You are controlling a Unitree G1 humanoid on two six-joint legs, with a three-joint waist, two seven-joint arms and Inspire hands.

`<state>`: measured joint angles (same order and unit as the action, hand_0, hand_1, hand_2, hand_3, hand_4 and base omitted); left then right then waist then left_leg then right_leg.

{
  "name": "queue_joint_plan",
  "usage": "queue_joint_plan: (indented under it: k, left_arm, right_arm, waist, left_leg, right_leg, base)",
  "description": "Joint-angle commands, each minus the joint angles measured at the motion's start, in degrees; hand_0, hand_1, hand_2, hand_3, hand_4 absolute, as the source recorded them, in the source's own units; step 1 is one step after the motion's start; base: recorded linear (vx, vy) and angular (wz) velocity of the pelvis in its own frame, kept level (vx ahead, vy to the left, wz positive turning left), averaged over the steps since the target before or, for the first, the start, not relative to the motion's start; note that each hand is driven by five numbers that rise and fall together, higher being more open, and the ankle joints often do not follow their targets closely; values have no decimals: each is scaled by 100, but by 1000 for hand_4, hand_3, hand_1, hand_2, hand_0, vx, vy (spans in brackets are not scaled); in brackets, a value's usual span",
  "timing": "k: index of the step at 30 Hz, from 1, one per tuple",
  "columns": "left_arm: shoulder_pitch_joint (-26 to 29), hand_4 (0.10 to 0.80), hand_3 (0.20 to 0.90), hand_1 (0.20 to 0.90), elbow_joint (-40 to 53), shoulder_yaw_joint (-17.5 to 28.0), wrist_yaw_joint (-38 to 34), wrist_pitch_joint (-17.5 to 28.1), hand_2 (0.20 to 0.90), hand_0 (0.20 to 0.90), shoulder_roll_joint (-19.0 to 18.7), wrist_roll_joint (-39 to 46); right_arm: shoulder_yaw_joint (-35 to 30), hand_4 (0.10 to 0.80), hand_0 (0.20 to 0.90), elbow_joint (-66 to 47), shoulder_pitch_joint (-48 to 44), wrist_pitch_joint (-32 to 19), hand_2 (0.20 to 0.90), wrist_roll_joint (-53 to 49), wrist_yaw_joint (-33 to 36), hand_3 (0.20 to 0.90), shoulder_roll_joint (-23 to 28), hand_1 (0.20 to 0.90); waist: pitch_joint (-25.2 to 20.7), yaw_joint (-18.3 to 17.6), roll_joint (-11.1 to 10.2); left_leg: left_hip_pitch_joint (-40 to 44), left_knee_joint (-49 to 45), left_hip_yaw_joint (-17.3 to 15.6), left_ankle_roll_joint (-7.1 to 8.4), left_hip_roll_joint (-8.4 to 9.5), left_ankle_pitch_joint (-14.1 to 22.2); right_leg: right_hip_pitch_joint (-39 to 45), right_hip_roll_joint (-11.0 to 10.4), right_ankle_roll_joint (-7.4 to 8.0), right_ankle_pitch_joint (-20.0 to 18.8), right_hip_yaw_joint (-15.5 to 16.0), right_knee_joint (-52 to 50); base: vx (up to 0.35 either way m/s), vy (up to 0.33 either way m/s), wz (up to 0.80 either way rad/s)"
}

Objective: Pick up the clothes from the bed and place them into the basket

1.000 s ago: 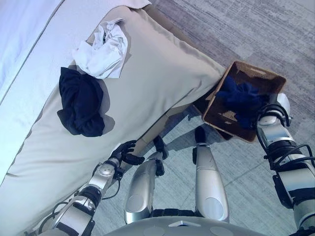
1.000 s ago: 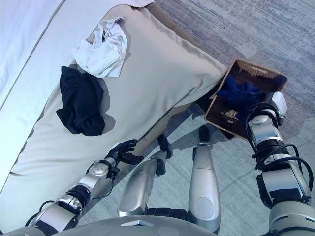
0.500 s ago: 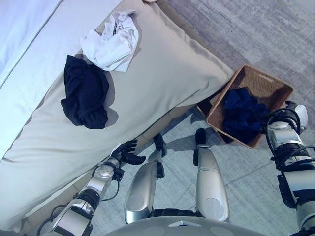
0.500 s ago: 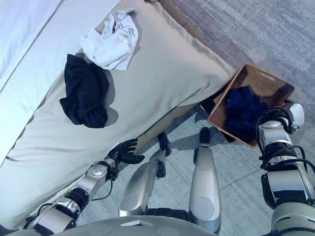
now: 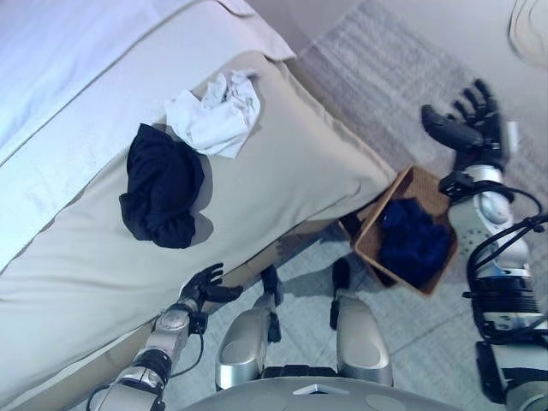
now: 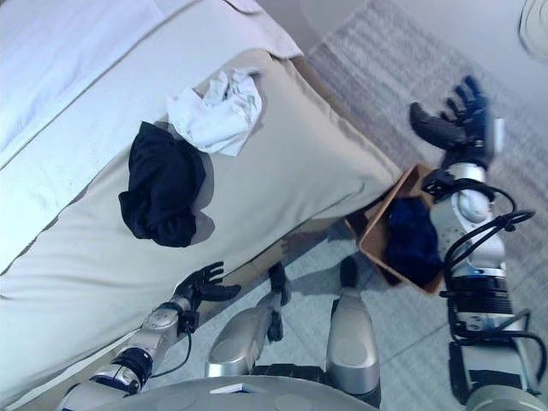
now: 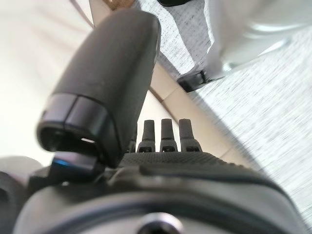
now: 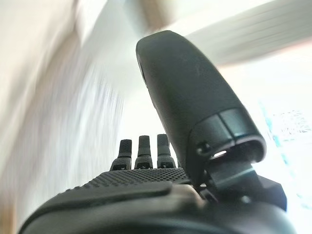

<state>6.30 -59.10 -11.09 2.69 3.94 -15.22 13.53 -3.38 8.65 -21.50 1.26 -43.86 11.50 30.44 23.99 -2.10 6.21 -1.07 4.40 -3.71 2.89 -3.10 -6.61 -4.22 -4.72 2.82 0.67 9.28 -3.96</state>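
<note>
Clothes left on the bed (image 5: 282,163) are two — a black garment (image 5: 163,195) and, touching its far side, a crumpled white garment (image 5: 214,122), both lying toward the bed's foot edge. A dark blue garment (image 5: 413,241) already sits in the basket (image 5: 370,229) on the floor by the bed's corner. The right hand (image 5: 467,128) is raised above and beyond the basket, fingers spread and holding nothing. The left hand (image 5: 202,287) hangs low at the bed's near edge, fingers relaxed and empty — it looks the nearer to the black garment, which lies up and across the bed from it. The black heap's long axis runs roughly across the bed; its folds are hard to make out.
</note>
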Motion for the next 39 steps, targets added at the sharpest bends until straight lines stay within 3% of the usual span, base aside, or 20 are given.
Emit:
queue_joint_plan:
  k: [1,2,3,5,9,15,20,27,31,39]
  left_arm:
    - [-790,800,900,900,-375,30,-19,19,900,900,-448,-138]
    - [-793,800,900,900,-375,33,-19,21,900,900,-447,-139]
    - [-983,800,900,900,-488,157,34,18,900,900,-504,-236]
    - [-1076,800,900,900,-551,292,94,-32,900,900,-590,-292]
    - [-1038,800,900,900,-683,390,203,-192,900,900,-733,-365]
    - [-1014,800,900,900,-551,454,248,-326,900,900,-727,-280]
    - [-835,800,900,900,-270,372,347,-460,900,900,-736,-265]
    - [-506,800,900,900,-13,13,608,-526,900,900,-885,-351]
    - [-488,800,900,900,13,-137,672,-476,900,900,-887,-353]
    - [-195,800,900,900,477,-168,576,-629,900,900,-1048,33]
  right_arm:
    - [78,800,900,-191,-339,-444,900,517,-546,900,-86,900]
    - [81,800,900,-188,-342,-444,900,520,-547,900,-88,900]
    - [338,800,900,-24,-470,-64,900,1471,-908,900,114,900]
    - [647,800,900,102,-695,247,900,1854,-1143,900,320,900]
    - [1382,800,900,726,-1528,441,900,2884,-1175,900,566,900]
    - [2245,800,900,1115,-2279,985,900,4031,-1543,900,509,900]
    - [2687,800,900,1491,-2677,1116,900,5470,-1356,900,569,900]
    - [3128,800,900,2290,-3560,1334,900,6279,-912,900,844,900]
    - [3345,800,900,2363,-3825,1357,900,6843,-1142,900,997,900]
    - [3599,800,900,2405,-4204,1898,900,7328,-611,900,1060,900]
  waist:
    - [-1112,312,-624]
    - [-1117,308,-625]
    - [-1231,419,-671]
    - [-1249,495,-700]
    - [-1202,663,-688]
    - [-1238,892,-639]
    - [-1136,1170,-678]
    - [-733,1577,-702]
    - [-593,1704,-684]
    - [165,2094,-810]
  left_leg:
    - [-5,-577,-56,-286,415,1023]
    - [-7,-575,-55,-286,416,1022]
    - [56,-553,-29,-322,448,1043]
    - [59,-562,-11,-374,480,1053]
    - [68,-564,39,-431,535,1047]
    - [153,-535,199,-478,609,1067]
    - [-43,-653,401,-521,661,1056]
    - [-479,-670,749,-489,669,894]
    - [-653,-767,884,-457,695,863]
    - [-1575,-1683,1196,-436,793,983]
  right_leg:
    - [61,-18,55,88,-96,16]
    - [60,-17,56,85,-95,21]
    - [113,-52,100,43,-86,52]
    - [120,-85,134,10,-104,56]
    - [165,-170,185,-58,-47,80]
    - [283,-306,259,-101,31,125]
    - [259,-371,284,-74,229,54]
    - [115,-376,278,-55,588,-4]
    - [79,-410,253,-8,729,-60]
    - [-274,-458,125,132,1013,-524]
  base:
    - [109,67,20]
    - [183,135,28]
    - [116,125,29]
    - [69,134,33]
    - [0,104,8]
    - [70,92,4]
    - [5,49,20]
    - [-81,-24,35]
    - [3,32,27]
    - [-53,-6,27]
